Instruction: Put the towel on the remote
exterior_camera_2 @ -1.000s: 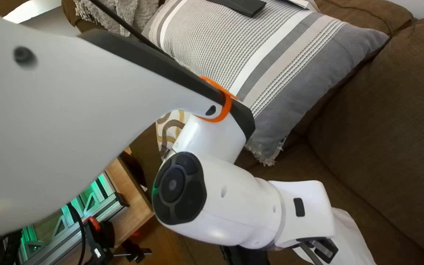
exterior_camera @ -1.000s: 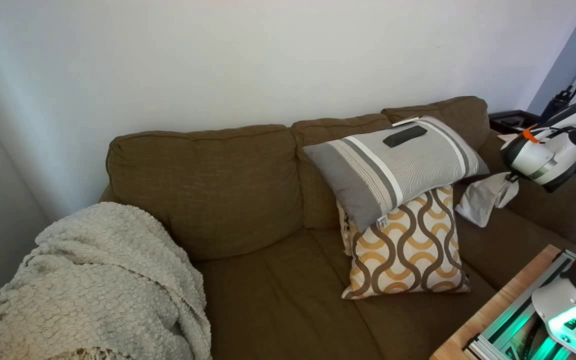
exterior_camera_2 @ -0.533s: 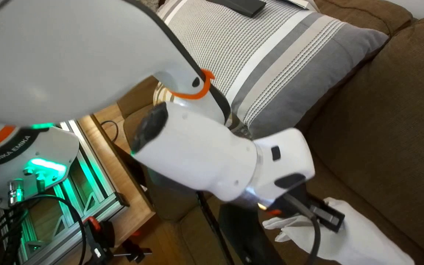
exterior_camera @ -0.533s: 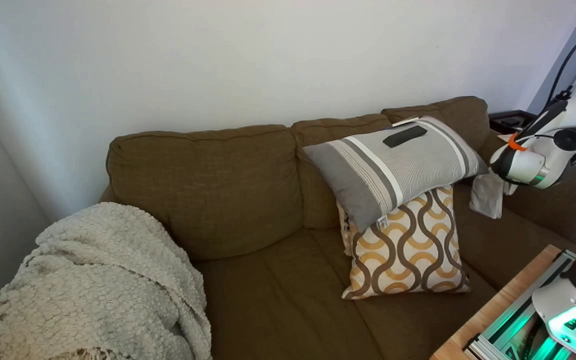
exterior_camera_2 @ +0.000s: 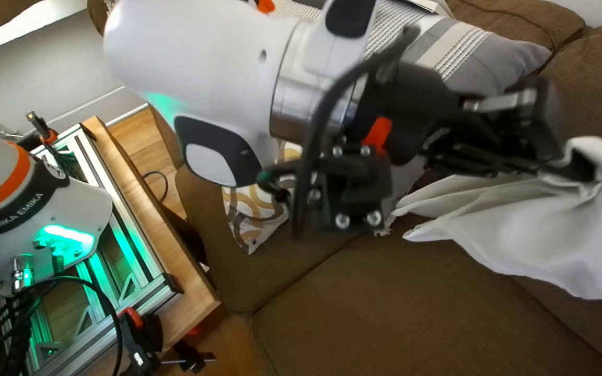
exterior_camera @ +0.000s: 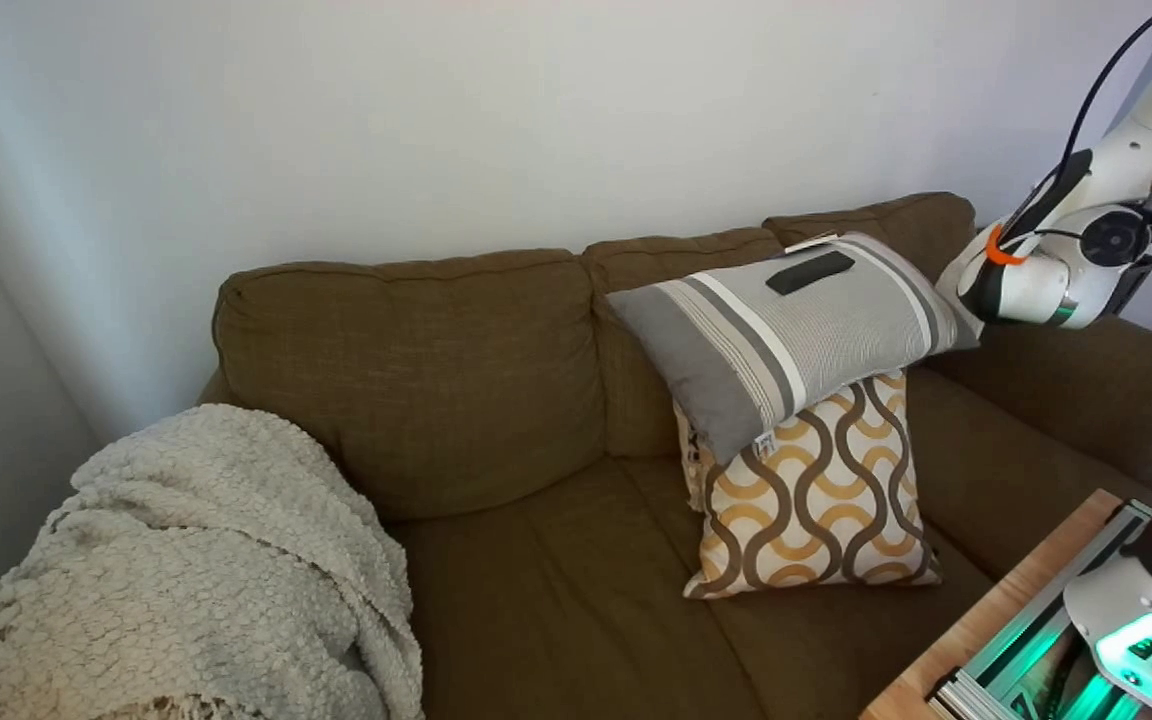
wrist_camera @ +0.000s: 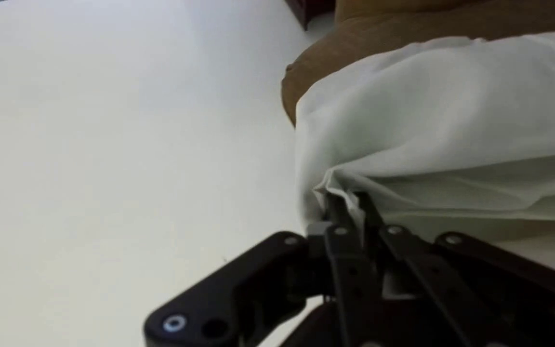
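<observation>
The dark remote (exterior_camera: 810, 272) lies on top of the grey striped pillow (exterior_camera: 816, 320) in an exterior view. The white towel (exterior_camera_2: 541, 235) hangs from my gripper (exterior_camera_2: 567, 167) above the sofa in an exterior view. In the wrist view the gripper's fingertips (wrist_camera: 353, 205) are shut on a pinched fold of the towel (wrist_camera: 427, 106), which spreads up and to the right. In an exterior view the gripper is hidden behind the wrist link (exterior_camera: 1031, 290), close to the pillow's right end. The arm covers most of the remote in the view nearer the robot.
The striped pillow rests on a yellow-and-brown patterned pillow (exterior_camera: 806, 510) on the brown sofa (exterior_camera: 556, 600). A fluffy blanket (exterior_camera: 206, 560) covers the sofa's left end. A white wall (exterior_camera: 496, 120) stands behind. The wooden robot table (exterior_camera: 996, 610) is in front.
The arm has risen and moved toward the striped pillow, and the wrist has turned. The towel has lifted off low over the sofa seat with the gripper. The remote and pillows have not moved.
</observation>
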`<state>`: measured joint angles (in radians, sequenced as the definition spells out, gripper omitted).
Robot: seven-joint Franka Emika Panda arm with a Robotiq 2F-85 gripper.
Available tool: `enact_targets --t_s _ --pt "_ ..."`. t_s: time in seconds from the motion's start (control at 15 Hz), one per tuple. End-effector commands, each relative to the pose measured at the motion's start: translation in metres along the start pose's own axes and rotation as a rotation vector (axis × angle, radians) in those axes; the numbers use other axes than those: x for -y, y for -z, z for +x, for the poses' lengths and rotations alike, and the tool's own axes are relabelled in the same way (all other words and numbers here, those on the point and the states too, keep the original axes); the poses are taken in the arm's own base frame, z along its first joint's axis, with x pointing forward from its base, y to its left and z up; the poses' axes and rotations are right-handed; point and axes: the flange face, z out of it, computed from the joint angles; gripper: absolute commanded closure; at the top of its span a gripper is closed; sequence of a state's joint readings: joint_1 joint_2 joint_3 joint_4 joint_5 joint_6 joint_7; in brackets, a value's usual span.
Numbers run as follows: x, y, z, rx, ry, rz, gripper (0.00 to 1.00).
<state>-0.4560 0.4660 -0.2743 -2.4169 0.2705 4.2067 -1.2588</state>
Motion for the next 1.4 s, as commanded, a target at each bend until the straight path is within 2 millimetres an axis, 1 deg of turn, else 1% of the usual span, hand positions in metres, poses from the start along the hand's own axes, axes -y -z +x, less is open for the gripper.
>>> enact_targets --t_s 0.0,0.13,0.33,0.47,0.6,0.73,0.8,0.87,0.93,1.13,1.2,1.27,1.33 --pt "-0.054 0.02 0.023 -0.025 0.007 -0.035 0.98" --pt "-0.079 0.025 0.047 -0.108 0.03 0.063 0.98" --pt "-0.105 0.034 0.079 -0.192 0.051 0.213 0.98" --pt "-0.122 0.047 0.099 -0.237 0.084 0.307 0.98" --pt "-0.132 0.056 0.111 -0.253 0.143 0.404 0.98" --pt "-0.145 0.057 0.117 -0.252 0.216 0.493 0.98" --pt "-0.136 0.045 0.119 -0.24 0.152 0.439 0.98" --pt "-0.141 0.049 0.121 -0.244 0.16 0.45 0.93" --pt "-0.143 0.051 0.122 -0.246 0.155 0.446 0.93" --pt "-0.136 0.047 0.121 -0.239 0.155 0.454 0.93" --pt "-0.135 0.047 0.121 -0.239 0.155 0.455 0.98" --pt "-0.125 0.064 0.136 -0.286 0.193 0.482 0.98" --pt "-0.127 0.073 0.15 -0.327 0.266 0.492 0.98"
